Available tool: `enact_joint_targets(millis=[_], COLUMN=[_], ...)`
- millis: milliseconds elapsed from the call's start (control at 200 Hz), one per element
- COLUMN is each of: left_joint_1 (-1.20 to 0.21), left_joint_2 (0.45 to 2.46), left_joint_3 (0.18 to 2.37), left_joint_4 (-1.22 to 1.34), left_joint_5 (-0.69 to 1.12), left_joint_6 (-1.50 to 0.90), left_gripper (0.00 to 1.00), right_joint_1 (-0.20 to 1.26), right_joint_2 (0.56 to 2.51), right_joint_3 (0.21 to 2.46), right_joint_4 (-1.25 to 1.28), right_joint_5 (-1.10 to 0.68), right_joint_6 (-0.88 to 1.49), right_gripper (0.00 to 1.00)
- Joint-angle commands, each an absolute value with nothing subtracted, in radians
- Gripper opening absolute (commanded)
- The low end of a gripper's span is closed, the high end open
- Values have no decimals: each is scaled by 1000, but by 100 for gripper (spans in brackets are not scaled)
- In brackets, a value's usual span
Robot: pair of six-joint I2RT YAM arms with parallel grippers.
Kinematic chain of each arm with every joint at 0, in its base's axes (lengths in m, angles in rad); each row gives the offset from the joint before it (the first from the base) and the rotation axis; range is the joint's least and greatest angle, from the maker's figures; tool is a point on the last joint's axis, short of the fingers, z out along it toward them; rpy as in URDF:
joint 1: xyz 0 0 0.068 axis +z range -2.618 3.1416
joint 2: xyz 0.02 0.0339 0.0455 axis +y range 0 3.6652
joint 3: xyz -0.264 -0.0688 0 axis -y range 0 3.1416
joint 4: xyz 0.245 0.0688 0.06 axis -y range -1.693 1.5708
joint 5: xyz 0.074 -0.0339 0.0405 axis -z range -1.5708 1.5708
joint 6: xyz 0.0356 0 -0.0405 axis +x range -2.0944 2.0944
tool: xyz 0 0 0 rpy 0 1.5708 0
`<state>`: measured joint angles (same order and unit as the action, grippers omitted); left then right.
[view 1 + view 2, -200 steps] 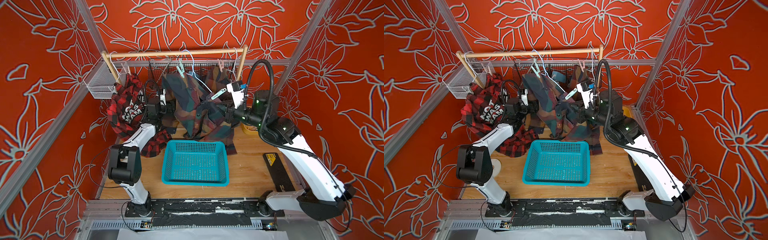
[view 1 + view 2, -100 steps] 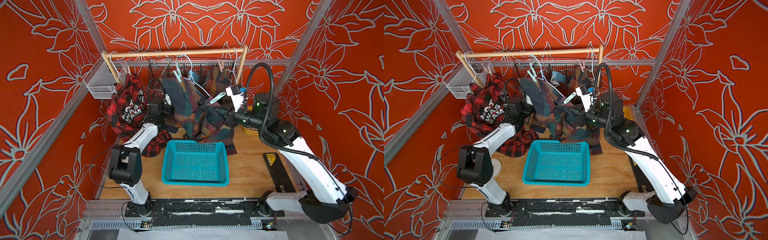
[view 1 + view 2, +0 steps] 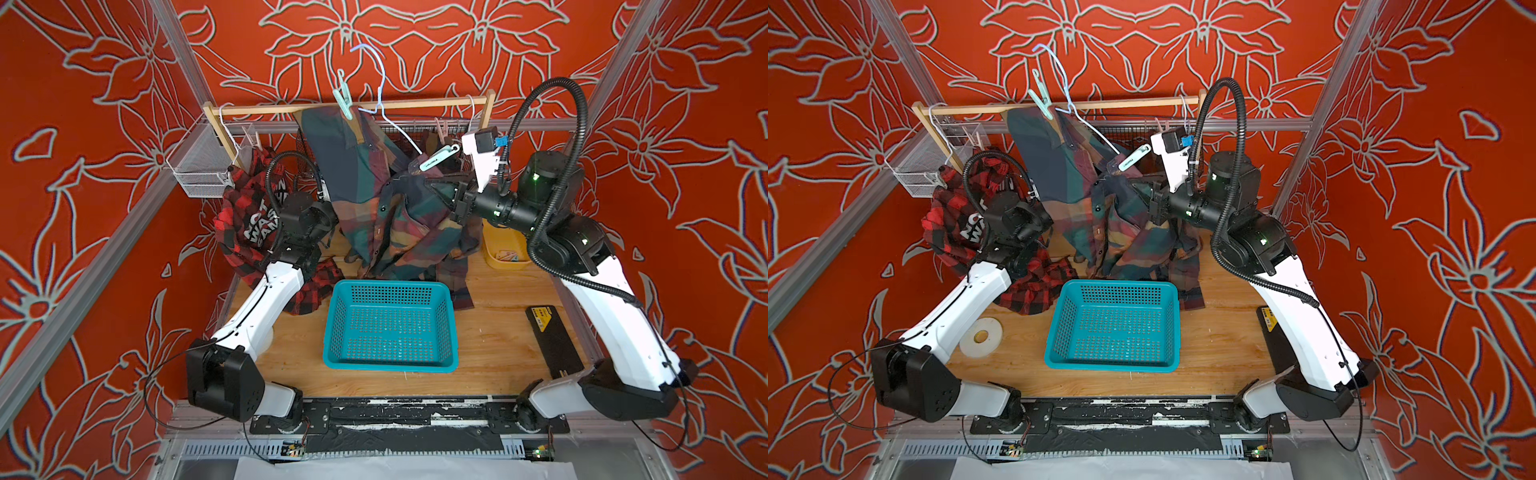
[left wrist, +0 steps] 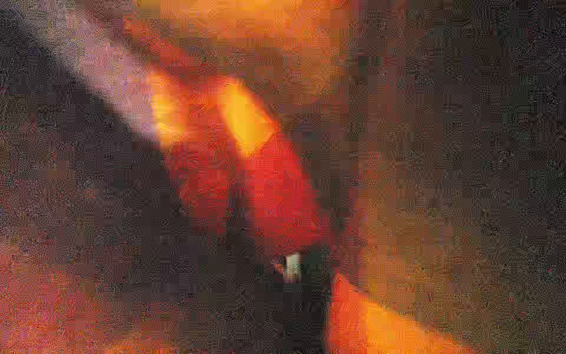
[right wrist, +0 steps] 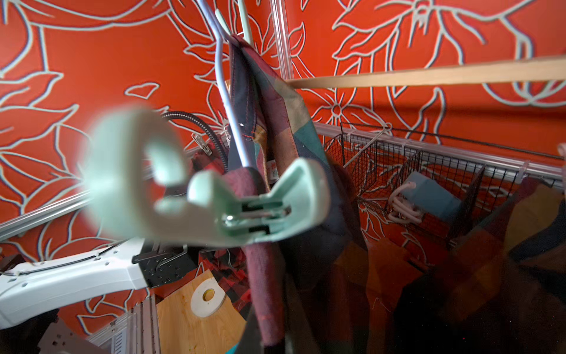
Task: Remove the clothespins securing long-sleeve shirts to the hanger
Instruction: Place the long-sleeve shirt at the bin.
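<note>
A dark plaid long-sleeve shirt (image 3: 365, 195) hangs tilted on a pale blue hanger (image 3: 380, 83) whose hook stands above the wooden rail (image 3: 415, 102). One mint clothespin (image 3: 344, 97) clips its raised shoulder. A second mint clothespin (image 5: 245, 211) pinches the shirt fold and hanger wire just above my right gripper (image 3: 436, 191), which is shut on the shirt's fabric. My left arm's wrist (image 3: 305, 216) reaches under the shirt's edge; its gripper is hidden and the left wrist view is only blurred cloth. The red-and-black shirt (image 3: 249, 220) hangs at the left. A pink clothespin (image 3: 442, 131) sits at the back right.
A teal basket (image 3: 390, 324) stands mid-table in front of the shirts. A yellow tub (image 3: 505, 249) is behind my right arm, a black box (image 3: 550, 336) at the right edge, a white tape roll (image 3: 980, 336) at the left. Wire baskets (image 3: 199, 170) hang along the back.
The dark shirt and its hanger have risen, and the hook now stands above the rail. My left wrist has drawn back a little to the left. The right gripper kept its hold.
</note>
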<state>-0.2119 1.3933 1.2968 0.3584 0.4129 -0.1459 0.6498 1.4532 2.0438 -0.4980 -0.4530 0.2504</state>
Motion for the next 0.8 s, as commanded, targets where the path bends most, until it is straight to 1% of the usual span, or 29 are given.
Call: enact_joint_targets(millis=[0, 230, 465, 796], left_joint_1=[-240, -316, -381, -453], left_joint_2=[1361, 1354, 1366, 1394], left_joint_3=[1362, 1402, 1466, 1589], left_joint_4=[358, 329, 291, 265], left_joint_5=[475, 463, 433, 416], left_joint_6=[-158, -144, -124, -110], left_gripper=[0, 0, 0, 0], right_joint_1=[651, 656, 664, 671], right_joint_2=[1472, 1581, 1656, 1649], right_joint_3=[2139, 2365, 2548, 2567], right_joint_4=[-451, -510, -554, -468], right_joint_5=[-490, -517, -529, -558], right_joint_6=[269, 280, 294, 331], right_gripper=[0, 0, 0, 0])
